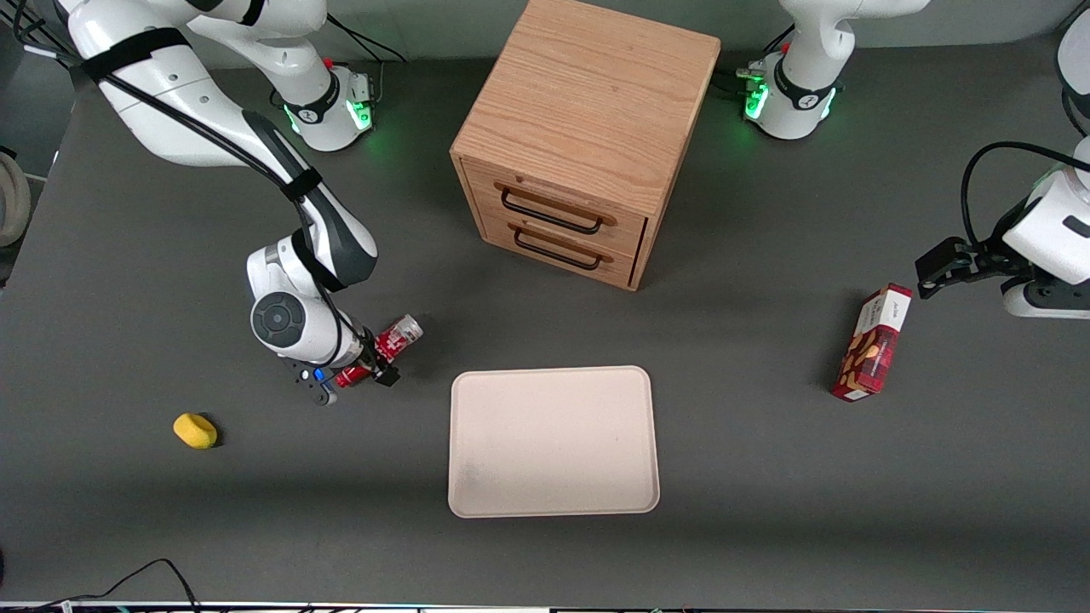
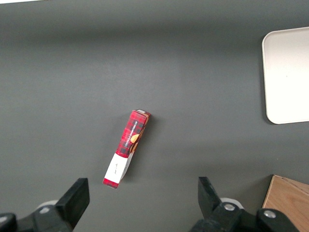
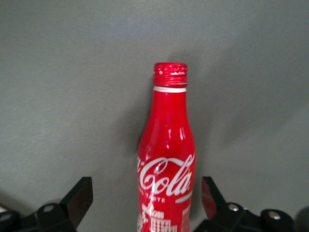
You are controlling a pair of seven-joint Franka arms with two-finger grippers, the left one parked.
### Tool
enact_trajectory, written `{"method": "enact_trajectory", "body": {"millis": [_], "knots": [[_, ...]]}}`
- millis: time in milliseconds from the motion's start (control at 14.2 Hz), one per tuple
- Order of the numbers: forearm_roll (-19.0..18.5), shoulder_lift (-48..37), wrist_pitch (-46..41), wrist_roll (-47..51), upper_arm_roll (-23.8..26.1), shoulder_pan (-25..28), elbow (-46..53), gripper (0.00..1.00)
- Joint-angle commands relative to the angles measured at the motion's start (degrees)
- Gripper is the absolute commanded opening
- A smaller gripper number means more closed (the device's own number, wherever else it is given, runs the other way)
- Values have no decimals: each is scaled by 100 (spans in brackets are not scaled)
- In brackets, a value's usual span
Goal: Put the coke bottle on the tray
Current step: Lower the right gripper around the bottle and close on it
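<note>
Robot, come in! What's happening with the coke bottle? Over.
Gripper above coke bottle, fingers open. Bottle beside tray, not on it. Path looks clear.

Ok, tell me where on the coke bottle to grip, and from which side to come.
Grip the coke bottle across its wide labelled body, not the narrow neck, coming from above with one finger on each side. It appears to lie on the table beside the tray, and the gripper is still above it, fingers open.

Bare table separates the claw (image 1: pixel 368 368) from the unobstructed tray (image 1: pixel 553 502).
</note>
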Motion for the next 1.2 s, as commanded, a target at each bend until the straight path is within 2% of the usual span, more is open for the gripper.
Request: {"method": "enact_trajectory", "body": {"millis": [0,141,211,423,563,775,1127], "knots": [[-160,111,295,340,-2,-3,-128,100],[-151,129,305,367,-11,-3,-128,100],[-151,129,305,367,-19,-3,-128,91],[-151,137,305,367,-37,-3,-128,40],[-151,155,296,358,-37,-3,-128,15],[-151,164,296,332,-28,-3,-102,0],[-160,-38,122,-19,24,6,117,0]]}}
